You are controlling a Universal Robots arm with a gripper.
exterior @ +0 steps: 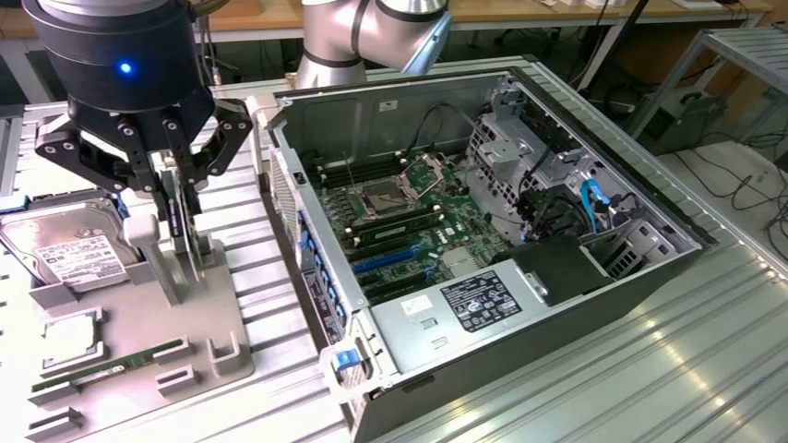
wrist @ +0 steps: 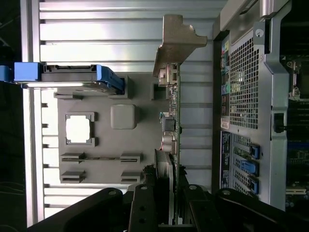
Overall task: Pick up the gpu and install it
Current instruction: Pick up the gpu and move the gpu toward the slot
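In the exterior view, the claw [exterior: 173,198] hangs over a grey holder [exterior: 228,323] on the ribbed metal surface [exterior: 640,369], at the exterior view's left. Its fingers are clenched on the gpu [exterior: 173,231], which stands upright and edge-on between them. Whether the card's lower edge still sits in the holder cannot be told. A hard drive [exterior: 74,249] lies just beside it, and a RAM stick [exterior: 111,365] nearer the holder's front. The open computer case [exterior: 369,115] lies to the exterior view's right with its motherboard [exterior: 419,221] exposed. In the wrist view, the claw [wrist: 166,193] grips the gpu [wrist: 175,111] from both faces. The card's silver bracket [wrist: 178,41] is at the end away from the fingers. The card is between the holder [wrist: 101,145] and the computer case [wrist: 241,72], whose blue slots [wrist: 246,166] are visible.
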